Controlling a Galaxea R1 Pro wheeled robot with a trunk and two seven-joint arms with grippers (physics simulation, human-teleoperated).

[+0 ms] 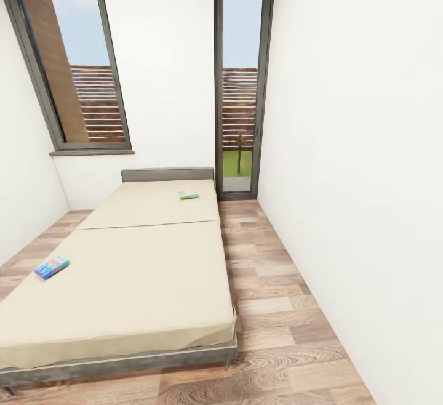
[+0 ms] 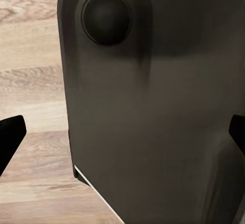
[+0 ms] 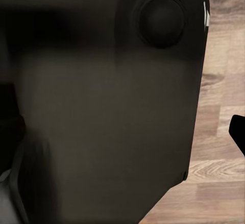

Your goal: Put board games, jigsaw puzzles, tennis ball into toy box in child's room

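Two board games lie on a low beige bed [image 1: 141, 288]. A blue box [image 1: 51, 266] rests near the bed's left edge, close to me. A green and white box [image 1: 189, 195] lies at the far end, near the headboard. The table, the toy box, the puzzles and the tennis ball are out of view. In the left wrist view my left gripper [image 2: 122, 137] is open, its dark fingertips [image 2: 10, 137] far apart over my own dark body panel, with nothing between them. My right gripper [image 3: 122, 137] looks open too, with one fingertip [image 3: 238, 132] at the frame's edge.
The bed's headboard [image 1: 167, 175] stands against the far wall to the right of a window [image 1: 74, 66]. A tall glass door [image 1: 240, 91] is at the back right. A strip of wooden floor [image 1: 271, 282] runs between the bed and the right wall [image 1: 369, 177].
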